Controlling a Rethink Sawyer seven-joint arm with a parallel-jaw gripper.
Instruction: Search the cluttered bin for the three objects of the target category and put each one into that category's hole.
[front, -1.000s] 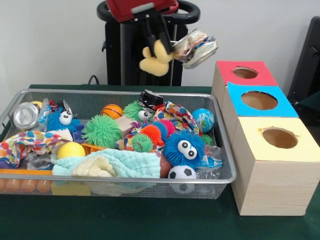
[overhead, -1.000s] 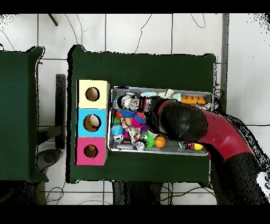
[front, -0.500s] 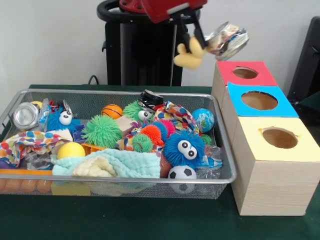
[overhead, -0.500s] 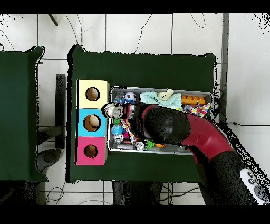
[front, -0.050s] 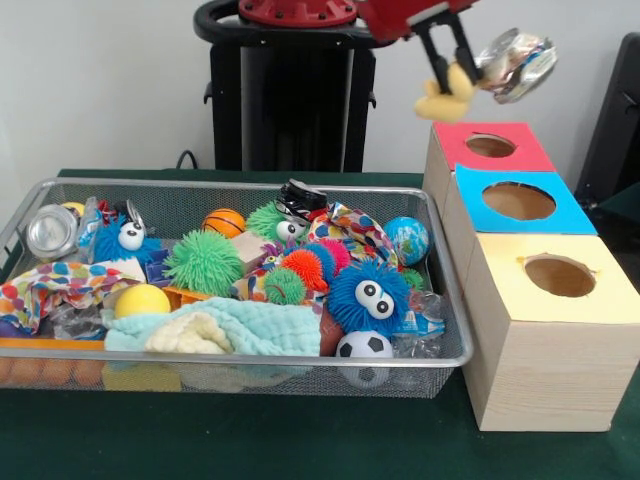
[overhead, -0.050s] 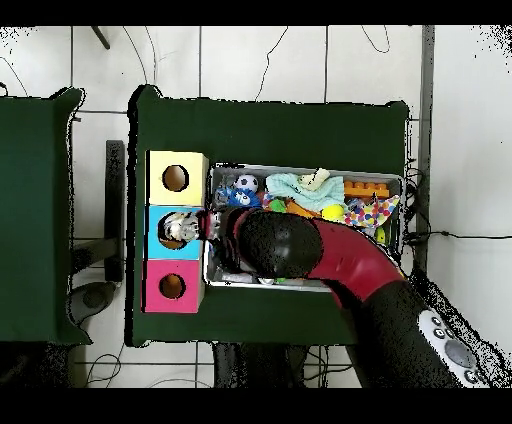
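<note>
Gripper (front, -0.050s: 462, 68) clenched on crushed can (front, -0.050s: 515, 62), yellow soft toy (front, -0.050s: 443, 98) dangling beside it; held high over blue hole (overhead, -0.050s: 175, 231), above red box (front, -0.050s: 490, 146); wire bin (front, -0.050s: 120, 190) full of toys

bin (front, -0.050s: 240, 190) left of three boxes (front, -0.050s: 520, 205) | pincer (front, -0.050s: 450, 75) with can (front, -0.050s: 515, 62) above boxes

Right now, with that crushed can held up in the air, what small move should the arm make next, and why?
Probably lower, then let go. The gripper holds the can above the boxes, and from overhead the can sits over the blue box's hole. It looks lined up already, though still high above it.
</note>
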